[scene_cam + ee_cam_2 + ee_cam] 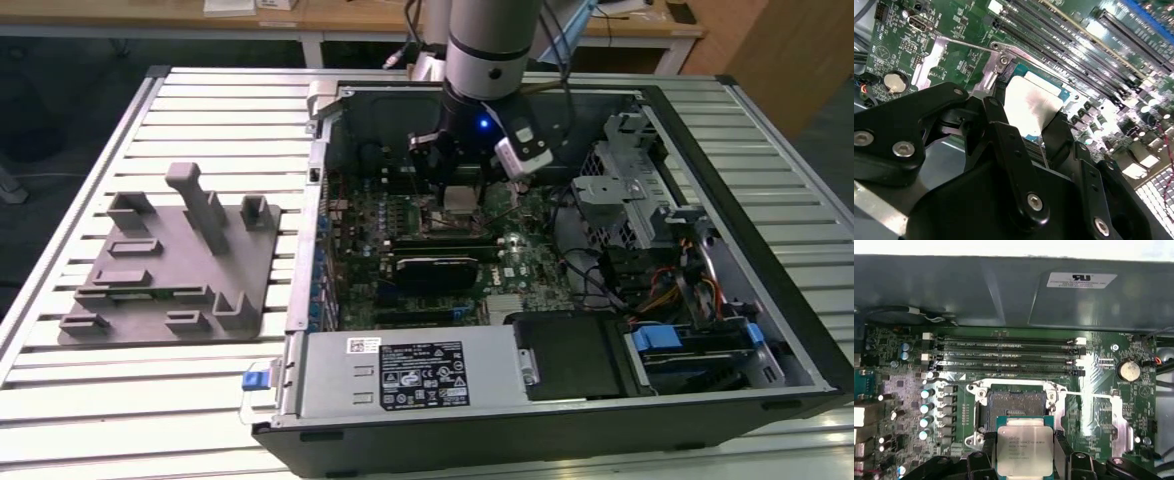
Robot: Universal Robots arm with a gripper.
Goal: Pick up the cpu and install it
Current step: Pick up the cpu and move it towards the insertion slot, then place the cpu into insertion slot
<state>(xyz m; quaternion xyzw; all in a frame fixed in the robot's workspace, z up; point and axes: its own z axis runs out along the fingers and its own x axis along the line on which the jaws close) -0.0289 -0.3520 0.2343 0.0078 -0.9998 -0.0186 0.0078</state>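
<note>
1. The cpu (1024,444) is a flat square chip with a silvery-grey top and a green rim, held just beside the open socket (1016,402).
2. The fingers (1061,452) grip its opposite edges.
3. In the exterior view, the arm (487,50) stands near upright, entering the case (561,400) from 12 o'clock.

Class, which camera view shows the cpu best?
First wrist view: the cpu shows its top plate squarely, between the jaws. Second wrist view: cpu washed out, partly hidden. Exterior view: a small pale patch.

Robotics lab; slotted metal bench (200,110); open computer case (561,442)
</note>
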